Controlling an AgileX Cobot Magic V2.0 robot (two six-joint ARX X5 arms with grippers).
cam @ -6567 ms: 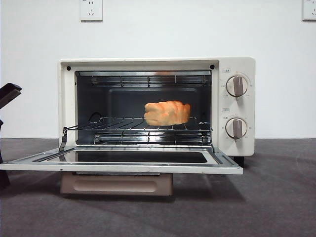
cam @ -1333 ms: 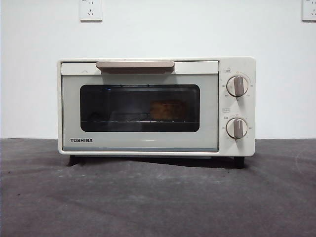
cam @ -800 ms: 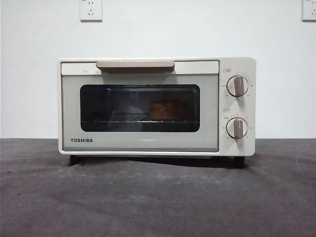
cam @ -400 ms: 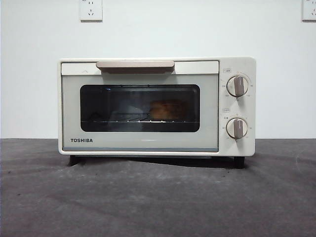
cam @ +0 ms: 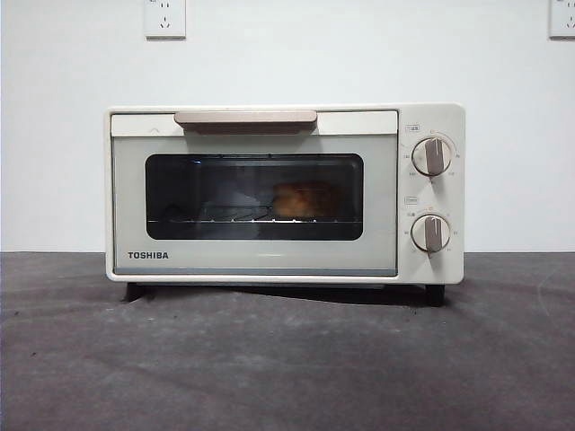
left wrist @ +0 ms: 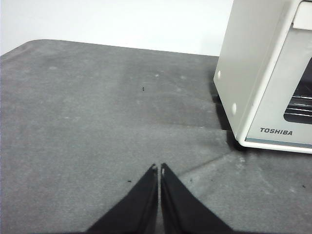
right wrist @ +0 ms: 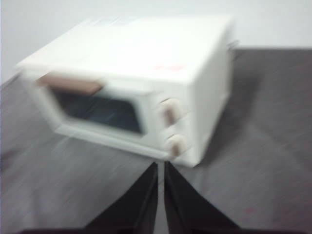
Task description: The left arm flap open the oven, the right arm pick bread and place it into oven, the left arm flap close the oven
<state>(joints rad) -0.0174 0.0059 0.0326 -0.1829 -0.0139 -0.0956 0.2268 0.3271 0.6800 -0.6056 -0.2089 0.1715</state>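
1. Sitting on the wire rack behind the dark glass, the bread lay right of centre, long axis running side to side across the cavity (ends toward the side walls).
2. Since the door hung open moments ago, the oven had been flapped shut; I judged the task finished.
3. My left gripper was pressed together, empty, off beside the oven; my right gripper likewise, well apart.

Two grippers, left gripper and right gripper, each with matte black, tapered, pointed jaws.
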